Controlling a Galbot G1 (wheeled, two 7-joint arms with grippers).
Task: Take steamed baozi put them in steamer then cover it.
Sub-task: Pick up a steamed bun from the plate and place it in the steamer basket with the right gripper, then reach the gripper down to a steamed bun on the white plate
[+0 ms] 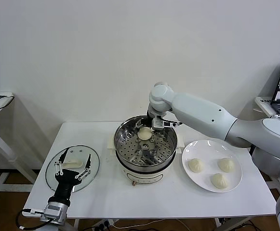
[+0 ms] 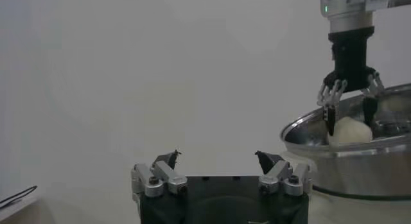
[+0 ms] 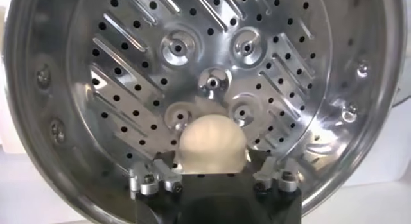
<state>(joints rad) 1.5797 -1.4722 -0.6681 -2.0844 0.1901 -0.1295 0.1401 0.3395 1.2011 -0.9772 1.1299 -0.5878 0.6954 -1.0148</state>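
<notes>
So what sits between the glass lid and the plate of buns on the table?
The steamer stands between the lid and the plate, seen in the head view. One baozi lies on its tray under the right gripper.

cover (image 1: pixel 72 169) left of steamer (image 1: pixel 145 166), plate (image 1: pixel 212 186) right, one baozi (image 1: pixel 144 134) inside

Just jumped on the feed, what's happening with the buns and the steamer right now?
The right gripper is over the far side of the steamer, jaws open around one baozi that sits on the perforated tray. Three more baozi wait on the white plate to the robot's right. The left gripper hovers open over the glass cover, which lies flat on the table to the left of the steamer, not yet picked up.
</notes>
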